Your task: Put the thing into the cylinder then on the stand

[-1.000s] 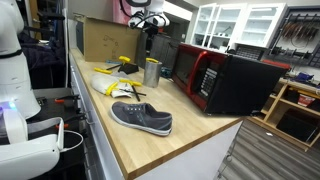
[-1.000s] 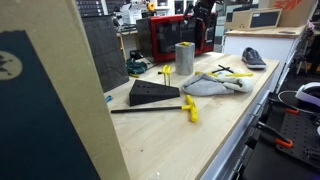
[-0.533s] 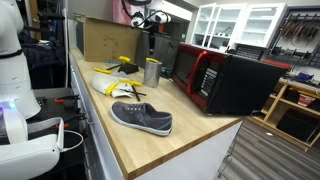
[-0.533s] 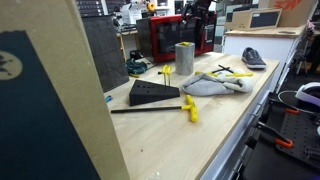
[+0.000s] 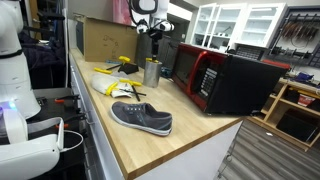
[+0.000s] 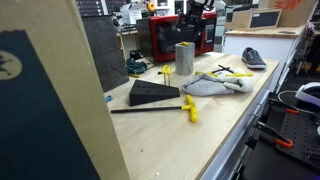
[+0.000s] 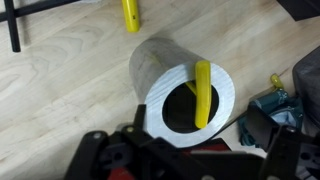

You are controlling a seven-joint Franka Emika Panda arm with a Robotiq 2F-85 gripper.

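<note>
Closest to the wrist camera, the gripper (image 7: 188,155) is a dark, blurred mass along the bottom edge, cut off by the frame. Its jaws cannot be made out, so I cannot tell whether they are wide or closed. Just beyond it the cylinder (image 7: 160,75) is seen from above, upright on the wooden table (image 7: 60,90). The yellow stick (image 7: 202,92) crosses the cylinder's dark mouth, running from the gripper's side up to the far rim. Its lower end is in plain view at the near side of the rim, not held by the gripper. Past the cylinder, another yellow piece (image 7: 131,14) is cut off by the top edge.

In an exterior view the shoe (image 5: 140,118) lies nearest, then the flat white and yellow object (image 5: 108,84). Behind those is the cylinder, with the gripper straight above it and apart from its rim. The stick can be seen there at the cylinder's mouth. The microwave (image 5: 225,80) stands near the cylinder. The stand (image 5: 124,64) sits further back, in front of the cardboard box (image 5: 105,38).
</note>
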